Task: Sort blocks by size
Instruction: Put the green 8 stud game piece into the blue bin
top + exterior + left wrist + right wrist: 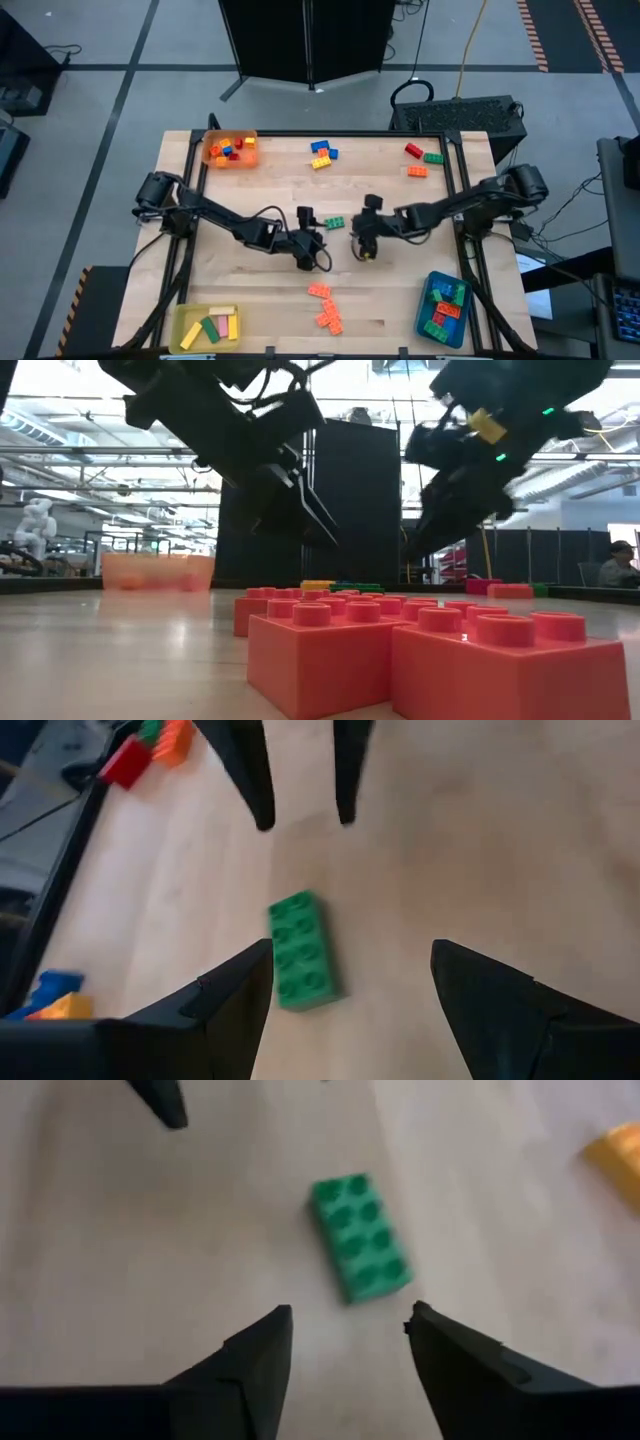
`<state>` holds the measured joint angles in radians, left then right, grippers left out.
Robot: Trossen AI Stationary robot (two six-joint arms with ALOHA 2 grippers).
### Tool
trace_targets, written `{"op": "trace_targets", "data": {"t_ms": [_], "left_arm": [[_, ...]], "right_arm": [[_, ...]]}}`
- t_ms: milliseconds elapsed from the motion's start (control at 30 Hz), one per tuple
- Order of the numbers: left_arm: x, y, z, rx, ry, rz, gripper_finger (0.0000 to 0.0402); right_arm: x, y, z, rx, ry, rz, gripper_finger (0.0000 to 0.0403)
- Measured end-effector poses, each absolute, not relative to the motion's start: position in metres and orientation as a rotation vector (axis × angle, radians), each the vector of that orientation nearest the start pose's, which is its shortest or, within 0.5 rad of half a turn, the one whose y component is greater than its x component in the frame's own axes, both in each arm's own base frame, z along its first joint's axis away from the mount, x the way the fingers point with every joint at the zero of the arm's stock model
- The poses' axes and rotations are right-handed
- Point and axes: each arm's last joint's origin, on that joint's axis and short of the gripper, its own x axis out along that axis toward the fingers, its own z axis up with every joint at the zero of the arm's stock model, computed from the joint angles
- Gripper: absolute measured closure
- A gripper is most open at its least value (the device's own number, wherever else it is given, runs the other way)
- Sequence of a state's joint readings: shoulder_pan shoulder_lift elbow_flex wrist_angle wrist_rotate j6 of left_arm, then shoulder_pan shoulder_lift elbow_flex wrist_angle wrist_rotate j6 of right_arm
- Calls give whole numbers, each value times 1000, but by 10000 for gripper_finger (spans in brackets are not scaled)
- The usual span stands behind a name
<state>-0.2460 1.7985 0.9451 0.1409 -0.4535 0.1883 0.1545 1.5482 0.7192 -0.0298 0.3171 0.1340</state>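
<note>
Wooden table (260,300), trays at three corners: orange tray (231,150) far left, yellow tray (207,328) near left, blue tray (443,307) near right, each holding blocks. Both arms reach in to mid-table. Left gripper (305,222) fingers spread, empty, just left of a green block (334,222). Right gripper (366,237) fingers apart, empty, just right of it. Green block lies flat on the wood between them, touching neither. Loose pink blocks (325,308) near centre; others along the far edge.
</note>
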Motion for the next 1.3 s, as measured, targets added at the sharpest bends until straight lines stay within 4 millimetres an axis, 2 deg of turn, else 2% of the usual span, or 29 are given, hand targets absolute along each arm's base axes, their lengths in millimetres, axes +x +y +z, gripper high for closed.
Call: {"op": "trace_targets", "data": {"t_ms": [200,400,633,833,967,1200,1300], "left_arm": [[350,-71,154,419,696,138,130],[347,-70,151,425,737,137,130],[346,-63,149,385,768,193,130],[345,-62,148,374,773,198,130],[345,-62,147,378,784,197,130],[345,-61,148,393,779,236,130],[344,-61,147,398,785,240,130]], "right_arm": [[313,8,156,-217,851,-173,184],[340,-3,152,-192,868,11,177],[354,-17,128,-198,987,15,170],[358,-22,123,-183,997,15,171],[356,-22,121,-174,1032,15,196],[354,-21,121,-142,1046,-4,276],[354,-21,121,-142,1048,-4,279]]}}
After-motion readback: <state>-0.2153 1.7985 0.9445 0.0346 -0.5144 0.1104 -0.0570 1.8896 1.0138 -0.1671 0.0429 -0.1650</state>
